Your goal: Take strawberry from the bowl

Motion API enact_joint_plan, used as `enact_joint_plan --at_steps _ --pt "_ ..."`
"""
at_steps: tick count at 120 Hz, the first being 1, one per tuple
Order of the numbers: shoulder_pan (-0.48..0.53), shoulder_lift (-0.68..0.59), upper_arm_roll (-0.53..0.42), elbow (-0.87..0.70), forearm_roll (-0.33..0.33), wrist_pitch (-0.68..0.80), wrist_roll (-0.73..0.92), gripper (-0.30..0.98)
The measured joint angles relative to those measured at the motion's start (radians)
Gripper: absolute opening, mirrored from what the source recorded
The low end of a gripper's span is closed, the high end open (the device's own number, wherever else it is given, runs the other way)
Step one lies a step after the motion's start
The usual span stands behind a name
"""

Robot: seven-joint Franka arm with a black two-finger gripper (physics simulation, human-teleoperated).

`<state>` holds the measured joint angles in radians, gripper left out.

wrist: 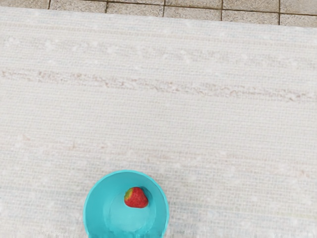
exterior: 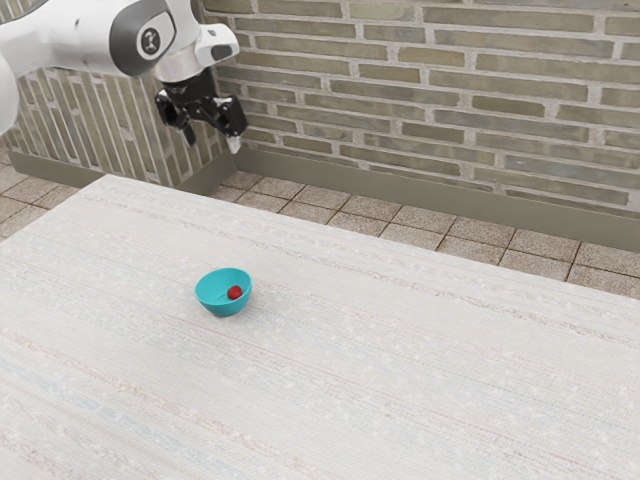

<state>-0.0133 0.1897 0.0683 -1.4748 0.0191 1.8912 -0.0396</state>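
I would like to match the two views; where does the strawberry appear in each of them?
Exterior view: the strawberry is left of the picture's centre and somewhat below its middle, inside the bowl.
Wrist view: it is in the lower part, slightly left of centre, lying in the bowl with its green end showing.
Shared landmark: the turquoise bowl around it.

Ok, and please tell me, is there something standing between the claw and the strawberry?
Nothing visible blocks the way from above: the bowl is open at the top, and the open claw is higher than it. Only the bowl's wall surrounds the strawberry, so it would probably block a low approach from the side.
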Motion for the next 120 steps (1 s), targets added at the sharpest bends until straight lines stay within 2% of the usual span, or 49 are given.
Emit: enact_joint_plan --at_steps 20,60,91,120 --pt "0.001 0.011 -0.005 -0.001 0.019 -0.060 0.002 0.67" --pt "0.001 0.114 -0.002 -0.077 0.026 -0.045 -0.008 0.68" --pt "0.006 0.119 -0.001 -0.218 0.012 0.037 -0.022 0.49" --pt "0.014 0.114 0.001 -0.327 -0.006 0.116 -0.031 0.40"
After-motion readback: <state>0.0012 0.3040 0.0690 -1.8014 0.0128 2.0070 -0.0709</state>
